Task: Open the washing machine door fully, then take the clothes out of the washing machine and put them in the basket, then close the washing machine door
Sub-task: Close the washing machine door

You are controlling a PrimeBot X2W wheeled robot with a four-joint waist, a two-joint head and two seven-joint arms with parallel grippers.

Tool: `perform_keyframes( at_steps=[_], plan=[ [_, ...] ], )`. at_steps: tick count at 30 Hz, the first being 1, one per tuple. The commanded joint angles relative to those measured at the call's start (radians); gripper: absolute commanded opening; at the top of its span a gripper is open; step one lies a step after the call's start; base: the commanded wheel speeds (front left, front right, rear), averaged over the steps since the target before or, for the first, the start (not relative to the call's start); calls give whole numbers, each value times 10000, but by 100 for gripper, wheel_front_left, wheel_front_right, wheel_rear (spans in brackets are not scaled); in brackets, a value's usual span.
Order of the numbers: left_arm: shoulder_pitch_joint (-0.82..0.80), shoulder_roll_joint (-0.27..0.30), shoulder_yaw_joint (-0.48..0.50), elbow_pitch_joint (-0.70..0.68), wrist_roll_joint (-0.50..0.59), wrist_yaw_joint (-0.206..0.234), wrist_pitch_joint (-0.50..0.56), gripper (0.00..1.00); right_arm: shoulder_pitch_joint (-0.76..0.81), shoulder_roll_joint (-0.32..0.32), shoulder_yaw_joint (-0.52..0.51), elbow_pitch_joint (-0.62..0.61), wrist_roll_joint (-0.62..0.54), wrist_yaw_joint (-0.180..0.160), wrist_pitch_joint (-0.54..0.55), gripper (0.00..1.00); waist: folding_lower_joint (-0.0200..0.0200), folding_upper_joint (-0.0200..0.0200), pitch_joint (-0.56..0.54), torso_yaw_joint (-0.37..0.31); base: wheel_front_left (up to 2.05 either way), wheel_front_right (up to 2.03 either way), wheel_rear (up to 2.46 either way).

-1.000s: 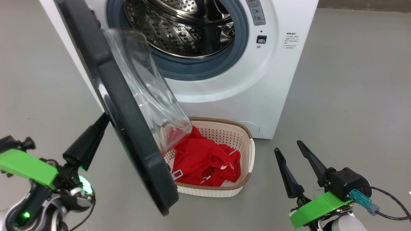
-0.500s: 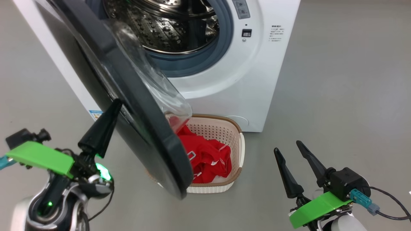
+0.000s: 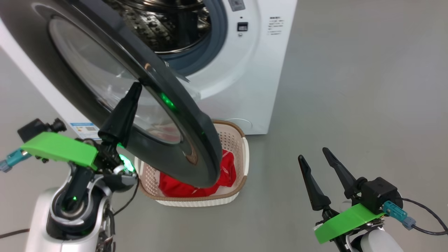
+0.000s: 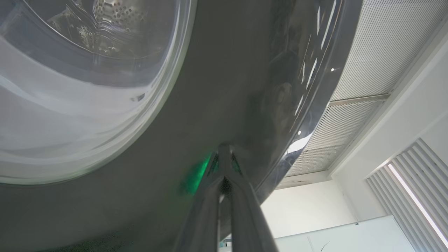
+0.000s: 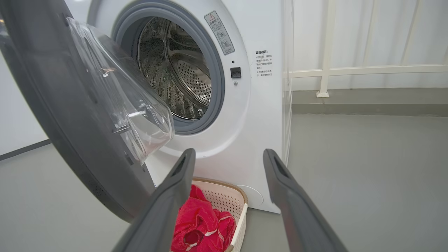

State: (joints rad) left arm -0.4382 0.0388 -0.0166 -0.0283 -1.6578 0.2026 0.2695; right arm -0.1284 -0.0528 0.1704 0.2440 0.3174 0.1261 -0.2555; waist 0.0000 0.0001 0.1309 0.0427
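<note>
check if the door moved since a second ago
Yes. Against the machine, the door has swung toward closing, now covering more of its opening and the basket.

Door (image 3: 197,141) — left claw (image 3: 135,87) against it

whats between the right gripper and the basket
Bare grey floor, as the head view shows; the right gripper stands open, apart from the basket.

plain grey floor (image 3: 353,87), white railing (image 5: 367,70) behind, slatted ceiling panels (image 4: 371,49) overhead.
</note>
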Motion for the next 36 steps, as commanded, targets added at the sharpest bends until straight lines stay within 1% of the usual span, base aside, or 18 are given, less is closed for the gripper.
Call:
perform_keyframes(
  at_steps=[1, 6, 9, 13, 21, 36],
  plan=[
    [-465, 117, 167, -156, 116, -143, -89, 0, -305, 24, 208, -263, 49, 46, -63, 100, 0, -1, 162, -271, 0, 0, 0],
    [-848, 116, 69, 210, 436, -411, -531, 0, -390, 24, 218, -277, 77, 46, -63, 100, 0, -1, 309, -661, 0, 0, 0],
    [-1066, 149, 103, 502, 777, -598, -889, 0, -432, 25, 219, -277, 101, 46, -63, 100, 0, -1, 395, -902, 0, 0, 0],
    [-1311, 165, 237, 876, 932, -801, -1193, 0, -479, 25, 209, -274, 165, 46, -63, 100, 0, -1, 474, -1206, 0, 0, 0],
    [-1805, 219, 443, 1501, 1089, -1093, -1521, 0, -536, 25, 172, -271, 137, 46, -63, 100, 0, -1, 593, -1623, 0, 0, 0],
    [-2974, 596, 915, 2798, 1537, -1545, -2272, 0, -611, 26, 219, -399, 88, 46, -63, 100, 0, -1, 876, -2455, 0, 0, 0]
  ],
)
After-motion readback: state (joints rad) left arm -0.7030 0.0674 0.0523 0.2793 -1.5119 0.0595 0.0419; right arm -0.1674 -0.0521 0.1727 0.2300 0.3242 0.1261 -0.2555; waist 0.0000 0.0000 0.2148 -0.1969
